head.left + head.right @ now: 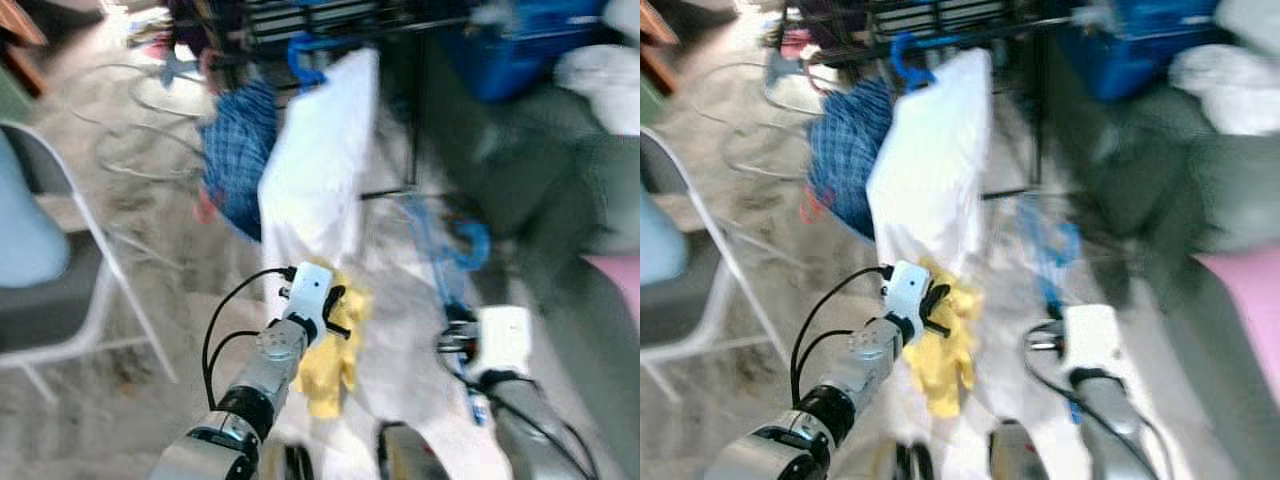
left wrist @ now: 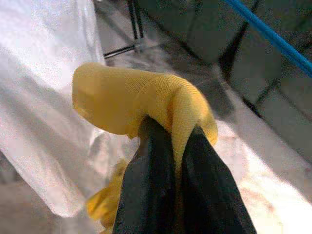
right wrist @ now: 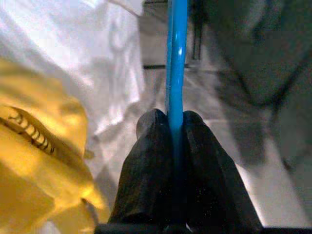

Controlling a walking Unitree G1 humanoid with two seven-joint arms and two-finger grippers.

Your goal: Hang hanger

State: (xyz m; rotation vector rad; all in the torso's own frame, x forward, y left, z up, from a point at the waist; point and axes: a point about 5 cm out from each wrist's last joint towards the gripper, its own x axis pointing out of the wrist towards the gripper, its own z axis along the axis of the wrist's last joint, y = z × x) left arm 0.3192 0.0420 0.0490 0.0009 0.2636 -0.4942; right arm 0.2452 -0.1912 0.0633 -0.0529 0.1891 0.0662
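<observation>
Yellow cloth (image 2: 146, 100) is pinched in the left gripper (image 2: 170, 141), while the right gripper (image 3: 175, 122) clamps a blue hanger (image 3: 176, 58).

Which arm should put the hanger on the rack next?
Right, probably. The right gripper is shut on the blue hanger, with its hook pointing toward the rack. The left gripper is occupied, pinching the yellow cloth.

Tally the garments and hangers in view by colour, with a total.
White garment on rack: 1
Blue checked garment on rack: 1
Yellow garment in left gripper: 1
Blue plastic hangers: 2, one in right gripper, one on rack
Total: 5
</observation>
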